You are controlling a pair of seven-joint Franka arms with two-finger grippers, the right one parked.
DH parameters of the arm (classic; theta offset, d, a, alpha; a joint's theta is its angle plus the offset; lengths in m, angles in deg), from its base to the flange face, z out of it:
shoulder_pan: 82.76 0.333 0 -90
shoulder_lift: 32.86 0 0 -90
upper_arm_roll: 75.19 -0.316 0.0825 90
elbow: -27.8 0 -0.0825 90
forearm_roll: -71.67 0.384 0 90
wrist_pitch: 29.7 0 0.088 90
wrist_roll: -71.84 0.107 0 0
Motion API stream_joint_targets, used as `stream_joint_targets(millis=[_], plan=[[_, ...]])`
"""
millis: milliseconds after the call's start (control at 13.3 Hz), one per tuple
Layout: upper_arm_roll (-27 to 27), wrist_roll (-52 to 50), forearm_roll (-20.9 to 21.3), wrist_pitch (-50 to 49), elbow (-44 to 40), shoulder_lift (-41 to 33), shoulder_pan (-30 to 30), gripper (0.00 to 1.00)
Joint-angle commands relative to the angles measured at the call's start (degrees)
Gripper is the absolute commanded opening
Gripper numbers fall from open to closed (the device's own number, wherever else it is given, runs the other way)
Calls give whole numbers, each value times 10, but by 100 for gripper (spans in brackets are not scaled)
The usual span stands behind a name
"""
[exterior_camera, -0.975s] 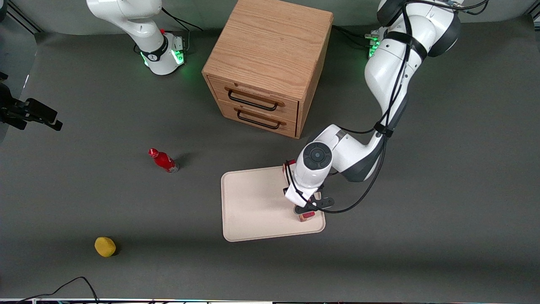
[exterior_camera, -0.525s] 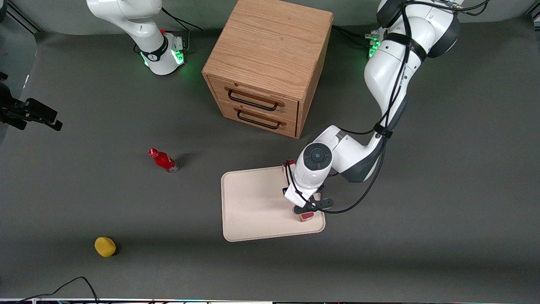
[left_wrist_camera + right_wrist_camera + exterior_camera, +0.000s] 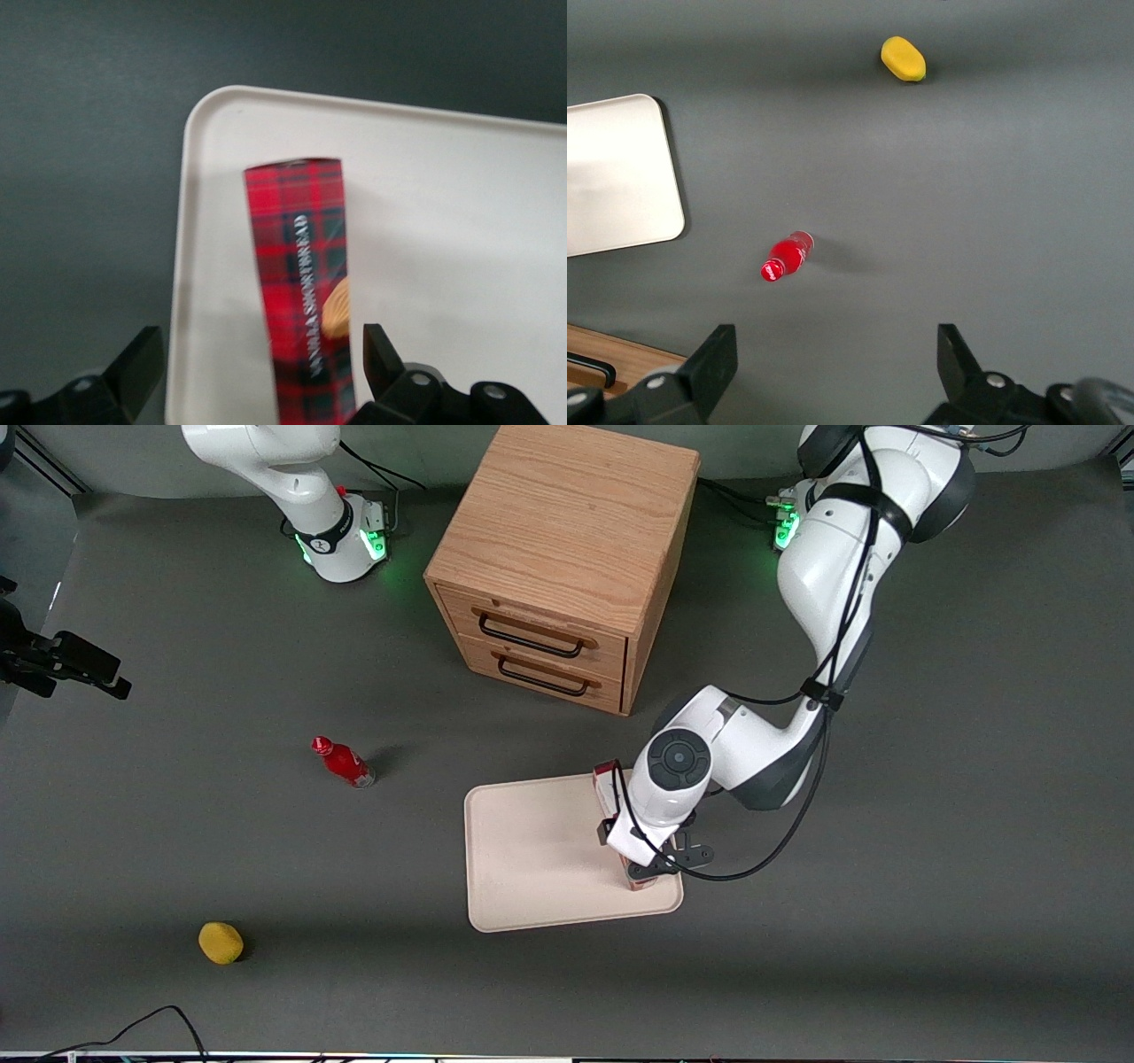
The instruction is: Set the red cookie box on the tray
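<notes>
Pincer point(image 3: 257, 367) spread wide, released, above red cookie box point(image 3: 301, 292) flat on tray point(image 3: 461, 221)

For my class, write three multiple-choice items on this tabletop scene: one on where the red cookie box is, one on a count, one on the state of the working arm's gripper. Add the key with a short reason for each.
1. Where does the red cookie box lie?
A. on the tray, along its edge toward the working arm's end
B. on top of the wooden cabinet
C. on the table beside the yellow object

2. How many drawer handles does the wooden cabinet show?
A. one
B. two
C. four

3. What is the state of the gripper above the box?
A. shut on the box
B. shut on the small red bottle
C. open, fingers apart and clear of the box

Key: 1 A, the wrist view shows the box flat inside the tray's rim; 2 B, two dark handles, one above the other; 3 C, tray shows between each finger and the box.
</notes>
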Motion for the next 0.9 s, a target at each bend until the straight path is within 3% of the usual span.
stream_joint_targets(millis=[0, 150, 375, 600, 825], plan=[[21, 82, -29, -103, 8, -61, 35, 100], [12, 160, -52, -172, 26, -124, 42, 100], [-1, 237, -63, -191, 141, -240, 84, 100], [-74, 331, -98, -170, 259, -346, 93, 100], [-147, 415, -107, -141, 364, -437, 92, 100]])
